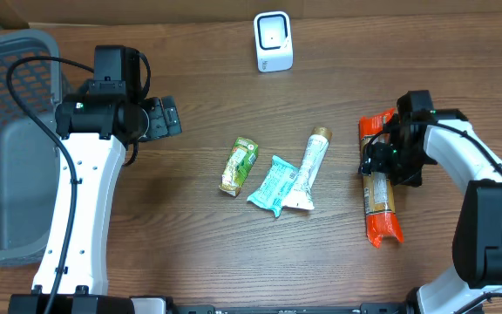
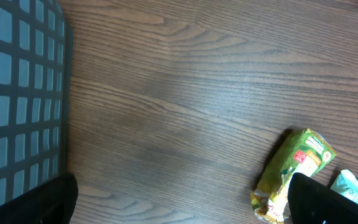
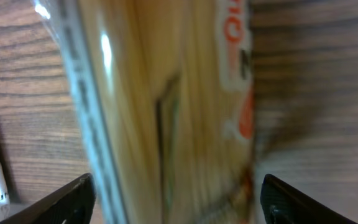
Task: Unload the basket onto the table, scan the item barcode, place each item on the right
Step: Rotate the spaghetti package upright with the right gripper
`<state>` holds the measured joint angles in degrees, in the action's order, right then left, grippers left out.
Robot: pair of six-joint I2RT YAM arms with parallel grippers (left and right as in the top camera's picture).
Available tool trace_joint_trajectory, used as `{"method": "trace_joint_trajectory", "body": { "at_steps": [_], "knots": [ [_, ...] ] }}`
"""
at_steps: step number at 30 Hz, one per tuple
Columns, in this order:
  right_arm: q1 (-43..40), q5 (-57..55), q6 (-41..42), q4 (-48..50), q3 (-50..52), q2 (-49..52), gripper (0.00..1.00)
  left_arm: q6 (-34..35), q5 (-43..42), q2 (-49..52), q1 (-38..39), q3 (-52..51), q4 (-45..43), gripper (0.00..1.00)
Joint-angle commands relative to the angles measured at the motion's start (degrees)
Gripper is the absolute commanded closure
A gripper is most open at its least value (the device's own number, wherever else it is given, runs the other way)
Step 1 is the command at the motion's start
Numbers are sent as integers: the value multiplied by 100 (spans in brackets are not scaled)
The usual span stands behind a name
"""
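Orange-and-tan long plastic packet (image 1: 379,202) is seen lying flat on the brown wooden table (image 1: 190,253), at the 3 o'clock side of the overhead view. It is straddled by the right gripper (image 1: 380,164), which sits over its upper half. In the right wrist view the packet (image 3: 179,93) fills the space between the two black fingers (image 3: 61,202). The fingers are spread wide, one on each long side of it, and whether either one touches the wrapper cannot be told.

The packet's long axis is laid from 12 to 6 o'clock, leaning slightly so that the lower end is turned a little toward 5 o'clock. An orange end is shown at each tip, with the tan middle partly covered by the gripper.

The small white box-shaped scanner (image 1: 274,41) stands at 12 o'clock on the table, toward 10 o'clock from the packet and well apart from it.

The left gripper (image 1: 166,118) is held at 9 o'clock beside the grey plastic mesh basket (image 1: 7,131). Its black fingers (image 2: 319,202) are spread wide with only bare table between them. A green-and-yellow sachet (image 1: 239,165) lies near the table's middle.
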<state>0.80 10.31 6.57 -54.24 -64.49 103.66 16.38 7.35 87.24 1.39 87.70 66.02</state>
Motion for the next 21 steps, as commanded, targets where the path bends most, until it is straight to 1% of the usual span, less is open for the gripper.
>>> {"method": "trace_joint_trajectory", "body": {
  "at_steps": [1,2,4,6,7,9,10,14,17,18,21],
  "knots": [
    [-17,278,-83,398,391,-33,16,37,55,24,13,-35,-7,1],
    [-17,291,-83,483,470,-33,19,37,55,24,13,-35,-7,1],
    [-17,293,-61,645,647,-33,28,37,55,24,13,-35,-7,0],
    [-20,315,-61,688,721,-33,46,37,55,24,13,-35,-7,0],
    [-22,337,-61,688,726,-33,58,37,55,24,13,-35,-7,0],
    [-22,393,-59,708,726,-35,73,37,55,24,13,-35,-7,1],
    [-22,470,-61,719,726,-35,76,37,55,24,13,-35,-7,1],
    [-22,1185,-68,822,671,-35,84,37,55,24,13,-35,-7,0],
    [-22,1613,-107,839,474,-37,94,37,55,24,13,-35,-7,1],
    [-22,1690,-107,804,385,-44,96,37,55,24,13,-35,-7,1],
    [-22,1875,-120,455,-140,-94,96,37,55,24,13,-35,-7,0]
  ]
}}
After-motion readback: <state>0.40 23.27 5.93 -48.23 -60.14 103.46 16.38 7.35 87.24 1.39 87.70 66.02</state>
